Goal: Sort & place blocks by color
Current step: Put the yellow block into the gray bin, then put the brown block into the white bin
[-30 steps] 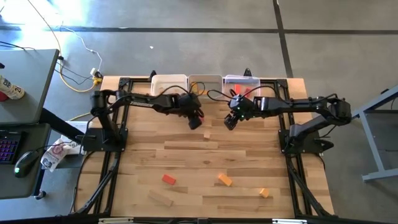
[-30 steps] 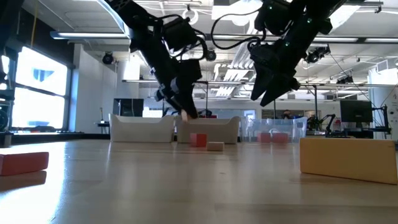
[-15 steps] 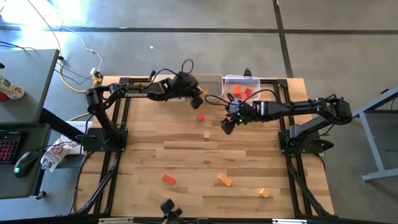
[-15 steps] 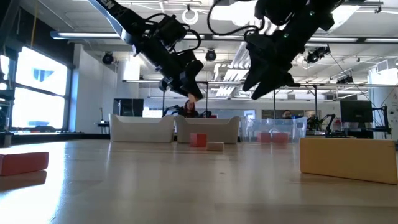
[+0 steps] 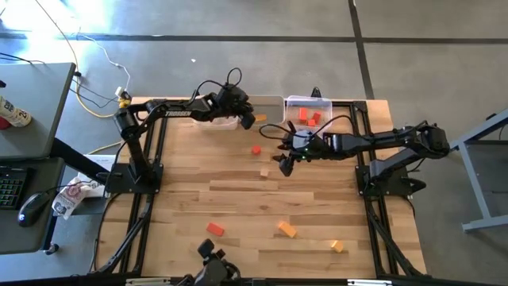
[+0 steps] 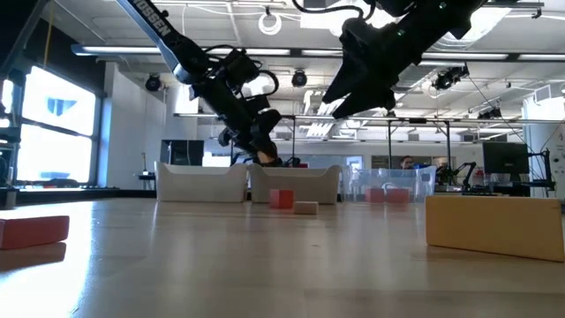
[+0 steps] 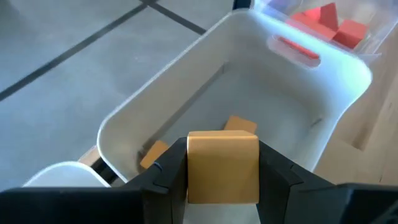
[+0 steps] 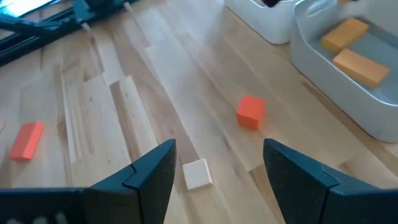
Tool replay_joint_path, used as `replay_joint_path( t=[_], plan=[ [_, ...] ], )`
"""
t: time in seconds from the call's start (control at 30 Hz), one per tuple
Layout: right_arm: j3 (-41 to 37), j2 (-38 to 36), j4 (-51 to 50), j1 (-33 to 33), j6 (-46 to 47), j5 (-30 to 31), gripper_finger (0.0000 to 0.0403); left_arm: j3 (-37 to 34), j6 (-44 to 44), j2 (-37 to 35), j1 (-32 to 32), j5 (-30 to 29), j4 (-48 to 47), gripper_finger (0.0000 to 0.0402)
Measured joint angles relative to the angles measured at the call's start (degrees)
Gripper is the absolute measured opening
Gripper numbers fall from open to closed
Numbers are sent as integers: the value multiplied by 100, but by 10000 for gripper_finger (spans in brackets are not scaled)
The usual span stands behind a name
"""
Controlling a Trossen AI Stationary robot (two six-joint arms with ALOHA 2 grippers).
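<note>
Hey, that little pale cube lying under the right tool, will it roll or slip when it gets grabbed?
The pale cube probably won't roll: it lies flat-faced on the table. It looks like stiff wood, likely light. Being small against the open right tool, it could skid if nudged off-centre.

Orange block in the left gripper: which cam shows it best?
Left wrist view: the orange block shows clearly, clamped in the left gripper above the middle bin. High view shows a speck; low view barely shows it; right wrist view misses it.
</note>
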Motion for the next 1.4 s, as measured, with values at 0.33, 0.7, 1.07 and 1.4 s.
replay_joint_path(
  t=[0.33, 0.7, 1.07, 1.4],
  plan=[
    [0, 2, -2, 296, -301, -284, 229, -1, 5, 171, 67, 509, 236, 133],
    [0, 2, -4, 821, -608, 251, 229, -1, -50, 171, 66, 475, 268, 189],
    [0, 2, -11, 852, -1186, 213, 229, 320, -66, 16, 28, 511, -216, 219],
    [0, 2, -8, 852, -1456, 217, 229, 1051, 212, -775, -296, 476, -2304, 218]
  ],
)
